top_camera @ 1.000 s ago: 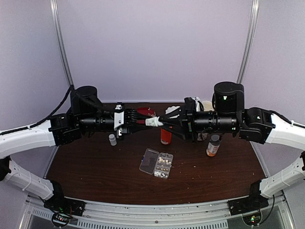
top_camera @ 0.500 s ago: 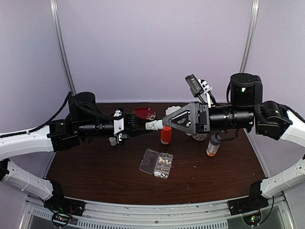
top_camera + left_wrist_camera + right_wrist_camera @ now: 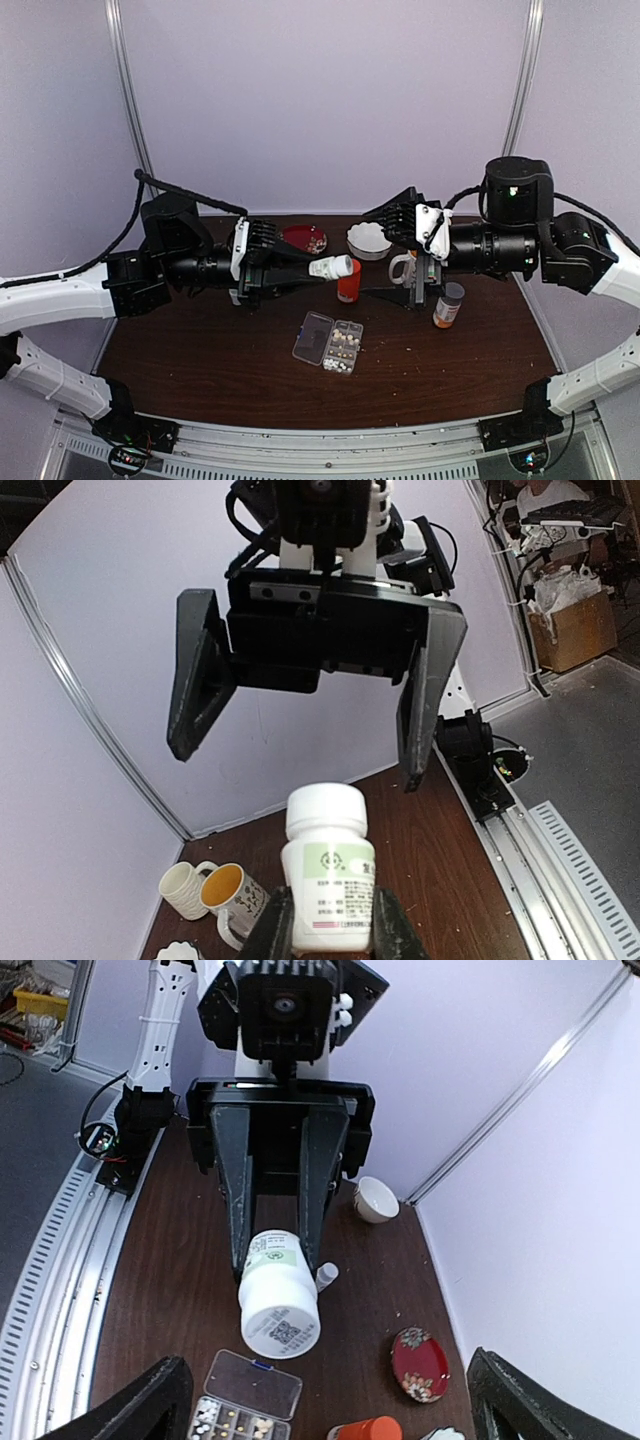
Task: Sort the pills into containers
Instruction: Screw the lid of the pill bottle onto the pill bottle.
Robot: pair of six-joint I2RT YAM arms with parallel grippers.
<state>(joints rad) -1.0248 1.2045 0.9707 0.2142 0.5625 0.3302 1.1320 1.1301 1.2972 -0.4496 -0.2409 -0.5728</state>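
My left gripper (image 3: 328, 930) is shut on the lower body of a small white bottle (image 3: 328, 865) with a green label. It holds the bottle level above the table, cap pointing at the right arm. The same white bottle (image 3: 331, 267) hangs over the table's middle. My right gripper (image 3: 325, 1380) is open wide and stands clear of the cap, a short gap to the right. Below the bottle the clear pill organizer (image 3: 328, 343) lies with its lid flipped open. White and yellowish pills (image 3: 215, 1422) fill several of its cells.
An orange bottle (image 3: 348, 283) stands just behind the held bottle. A red plate (image 3: 305, 237) and a white bowl (image 3: 369, 240) sit at the back. Two mugs (image 3: 210, 895) and an amber bottle (image 3: 448, 305) are under the right arm. A tiny vial (image 3: 326, 1276) stands left.
The right gripper was shut on the bottle's cap; it has opened, rolled and drawn back to the right. The left gripper has kept its hold on the bottle.
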